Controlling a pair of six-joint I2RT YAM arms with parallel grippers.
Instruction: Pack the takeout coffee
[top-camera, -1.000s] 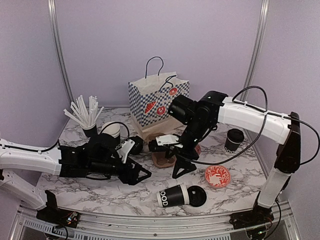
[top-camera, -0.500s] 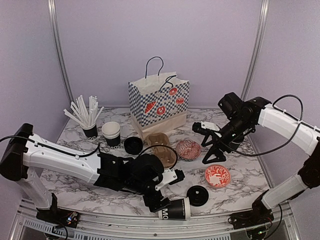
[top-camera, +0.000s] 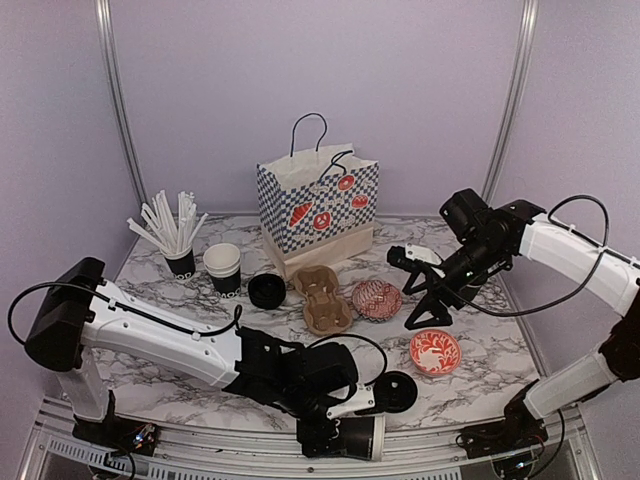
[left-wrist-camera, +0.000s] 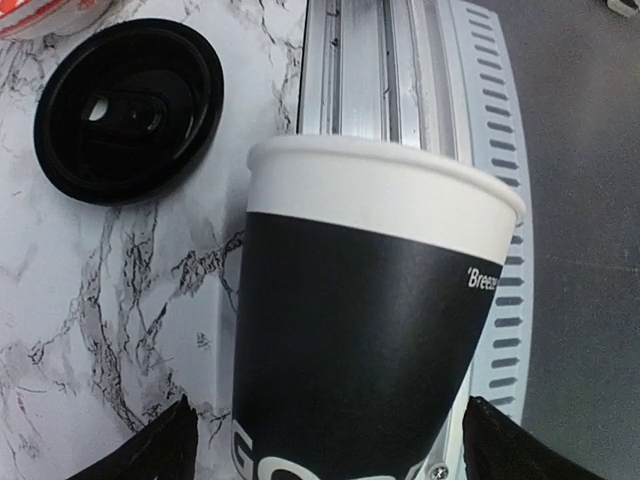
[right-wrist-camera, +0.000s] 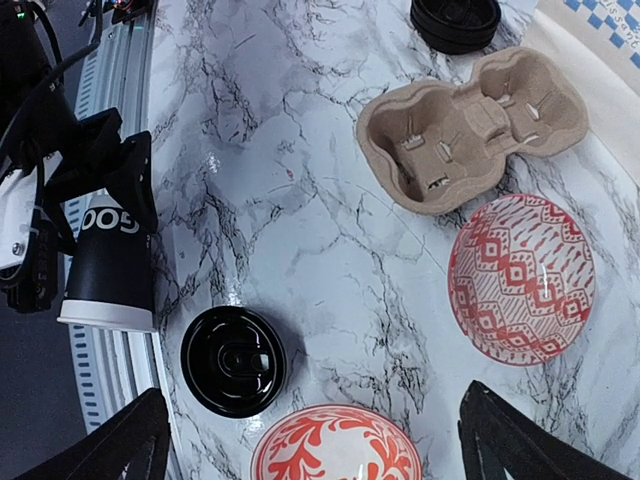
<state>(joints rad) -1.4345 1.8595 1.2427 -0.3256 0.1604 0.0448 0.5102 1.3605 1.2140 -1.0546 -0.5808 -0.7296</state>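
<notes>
My left gripper (left-wrist-camera: 330, 442) was spread wide, one finger on each side of a black paper coffee cup (left-wrist-camera: 370, 330). A sliver of gap showed on both sides, so it held nothing. The cup lay on its side with no lid, its white rim open. It was well away from the cardboard cup tray (top-camera: 322, 298), on the tray's near side, resting partly over the metal rail (left-wrist-camera: 380, 60) at the table's edge. A round black lid (left-wrist-camera: 128, 110) lay flat between the cup and the tray, much closer to the cup. My right gripper (right-wrist-camera: 320, 445) hung fully open and empty to the right of the tray, above two red-patterned bowls (right-wrist-camera: 522, 278). Both pockets of the tray were empty. I judged I was at the step of picking up the fallen cup. Next I would need to close gently on its soft paper wall, lift it off the rail, turn it upright, and set it in a tray pocket before fetching the lid.
</notes>
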